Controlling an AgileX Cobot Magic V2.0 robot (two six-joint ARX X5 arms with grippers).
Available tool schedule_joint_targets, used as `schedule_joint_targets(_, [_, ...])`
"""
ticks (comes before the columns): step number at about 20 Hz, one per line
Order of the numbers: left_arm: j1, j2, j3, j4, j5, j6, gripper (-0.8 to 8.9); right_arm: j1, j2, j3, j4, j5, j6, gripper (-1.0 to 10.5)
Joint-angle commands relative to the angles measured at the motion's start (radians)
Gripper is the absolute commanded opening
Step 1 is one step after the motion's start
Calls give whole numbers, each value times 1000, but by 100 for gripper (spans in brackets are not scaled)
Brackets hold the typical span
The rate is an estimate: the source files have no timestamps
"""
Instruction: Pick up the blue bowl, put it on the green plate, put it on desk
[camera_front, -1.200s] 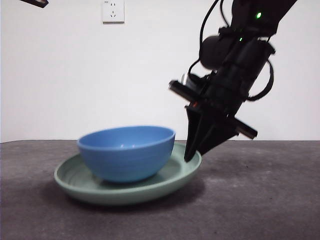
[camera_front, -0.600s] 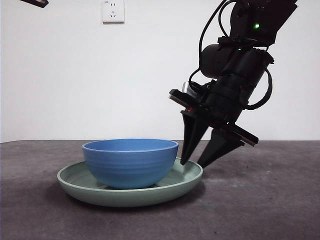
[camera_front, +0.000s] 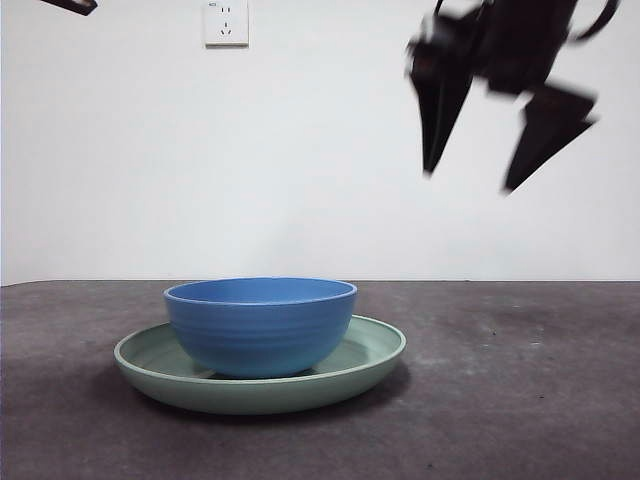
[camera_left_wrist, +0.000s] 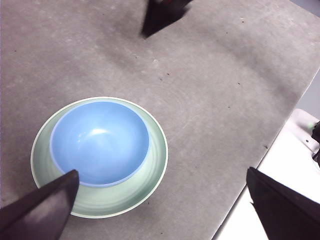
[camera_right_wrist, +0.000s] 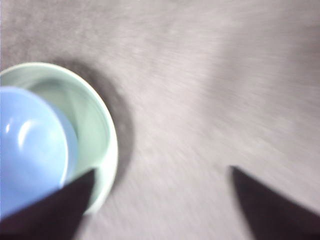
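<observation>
The blue bowl sits upright inside the green plate, which rests flat on the desk. Both also show in the left wrist view, bowl on plate, and in the blurred right wrist view, bowl on plate. My right gripper is open and empty, high above the desk to the right of the plate. My left gripper is open and empty, high over the desk, looking down on the plate.
A white wall socket is on the back wall. The desk's edge and a white surface beyond it show in the left wrist view. A black tip of an arm shows at the top left corner.
The right gripper let go of the plate's rim, opened, and rose well up and away to the right. The plate and bowl settled flat and stayed in place.
</observation>
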Motion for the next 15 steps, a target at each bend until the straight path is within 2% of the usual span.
schedule_joint_targets(1, [-7, 4, 7, 8, 2, 0, 595, 11, -85, -19, -42, 52, -17, 601])
schedule_joint_targets(5, [-7, 3, 7, -8, 2, -64, 594, 39, -290, -134, -86, 61, -37, 601])
schedule_joint_targets(12, [-7, 3, 7, -11, 2, -56, 594, 104, -683, -427, -111, 46, -40, 601])
schedule_joint_targets(15, [-7, 4, 7, -11, 2, -56, 593, 108, -833, -548, -98, -29, -69, 600])
